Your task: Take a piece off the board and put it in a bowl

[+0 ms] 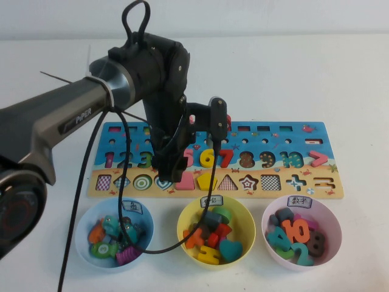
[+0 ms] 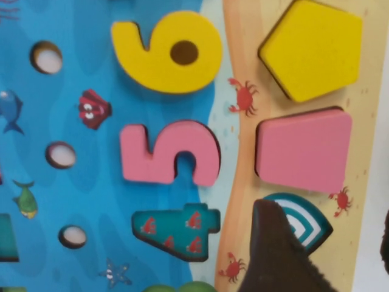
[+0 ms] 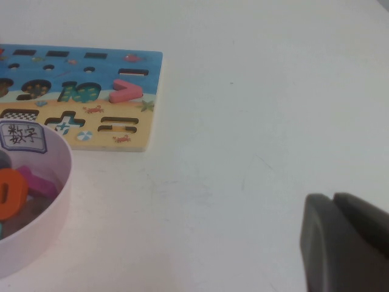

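The pink trapezoid piece sits in its slot on the tan strip of the board, between the yellow pentagon and a striped heart slot. In the left wrist view the piece lies flat in the board. My left gripper hovers low over the strip. It is open and empty, one finger over the heart slot just beside the piece. The yellow bowl with its white card stands in front of the board. My right gripper is shut and empty over bare table.
A light blue bowl and a pale pink bowl flank the yellow one, all holding pieces. Pink 5 and yellow 6 sit beside the trapezoid. The board's right end and pink bowl lie by my right gripper.
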Available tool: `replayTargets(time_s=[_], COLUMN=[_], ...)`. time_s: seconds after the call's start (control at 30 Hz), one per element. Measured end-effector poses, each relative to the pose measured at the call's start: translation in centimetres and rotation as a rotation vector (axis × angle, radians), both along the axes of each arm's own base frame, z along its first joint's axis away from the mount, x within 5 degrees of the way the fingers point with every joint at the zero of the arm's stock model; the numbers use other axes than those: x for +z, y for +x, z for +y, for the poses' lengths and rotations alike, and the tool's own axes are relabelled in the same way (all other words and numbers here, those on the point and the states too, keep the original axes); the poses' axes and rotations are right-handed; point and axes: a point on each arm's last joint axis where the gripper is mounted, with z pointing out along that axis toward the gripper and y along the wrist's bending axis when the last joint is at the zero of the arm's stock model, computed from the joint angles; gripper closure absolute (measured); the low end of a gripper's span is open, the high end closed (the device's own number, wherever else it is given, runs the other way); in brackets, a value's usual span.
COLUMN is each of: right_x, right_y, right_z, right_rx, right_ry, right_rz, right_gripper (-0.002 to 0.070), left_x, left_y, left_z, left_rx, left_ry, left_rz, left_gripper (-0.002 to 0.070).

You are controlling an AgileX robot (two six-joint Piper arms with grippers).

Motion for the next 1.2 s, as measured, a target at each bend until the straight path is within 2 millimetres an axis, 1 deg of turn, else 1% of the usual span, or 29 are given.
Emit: replayTargets(time_s=[0.13,0.3,0.53,0.77,1.0,1.13,1.2], right_x=[0.0,0.0,0.0,0.0,0.0,0.0,0.0], right_y=[0.0,0.0,0.0,0.0,0.0,0.0,0.0], right_z=[0.0,0.0,0.0,0.0,0.0,0.0,0.0], right_rx=[0.0,0.0,0.0,0.0,0.0,0.0,0.0], right_ry=[0.0,0.0,0.0,0.0,0.0,0.0,0.0], right_rz=[0.0,0.0,0.0,0.0,0.0,0.0,0.0], right_gripper=[0.0694,0.0694,0.0694,0.0694,0.0694,0.0694,0.0694], left_x=[-0.2,-0.5,-2.1,-2.0,-2.0,-2.3,-2.4], left_y=[0.0,-0.5,-0.5,-0.1,-0.3,-0.5,-0.5], left_z=[0.2,-0.4,-0.4,-0.7,-1.0,-0.9,-0.9], left_rx=[0.0,-0.017,-0.02,-0.02,-0.007,-0.006,-0.006], left_ry=[0.015,0.024,0.006,-0.031,-0.061,-0.044,-0.039], left_rz=[-0.003,0.006,-0.019,-0.072,-0.048,-0.016,-0.008], left_gripper=[0.0347,0.0347,0.0347,0.0347,0.0347,0.0345,0.0327])
